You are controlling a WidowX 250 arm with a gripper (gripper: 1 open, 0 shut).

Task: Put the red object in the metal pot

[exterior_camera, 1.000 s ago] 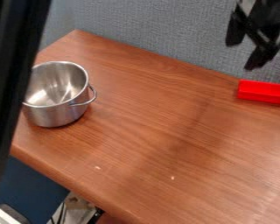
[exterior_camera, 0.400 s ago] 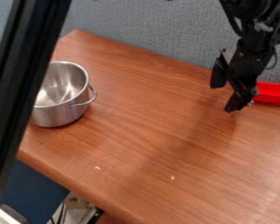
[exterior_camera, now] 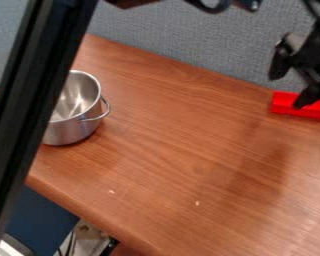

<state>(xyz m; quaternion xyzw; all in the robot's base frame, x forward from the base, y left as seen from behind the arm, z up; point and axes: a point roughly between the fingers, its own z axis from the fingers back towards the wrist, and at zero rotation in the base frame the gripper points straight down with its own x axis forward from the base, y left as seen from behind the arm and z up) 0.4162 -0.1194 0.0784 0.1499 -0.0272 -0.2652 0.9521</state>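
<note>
The red object, a small flat red block, lies on the wooden table at the right edge of the camera view. My gripper hangs just above its left part, black, with its jaws spread open and nothing between them. One fingertip reaches down to about the block's top. The metal pot stands empty at the table's left side, shiny and round, with a thin wire handle toward the right.
The brown wooden table runs diagonally, its front edge falling away at the lower left. A dark, blurred bar crosses the left of the view in front of the pot. A grey wall stands behind.
The gripper swung down and left over the table, then moved right and now sits over the red block. The dark bar at the left has shifted right, covering part of the pot.
</note>
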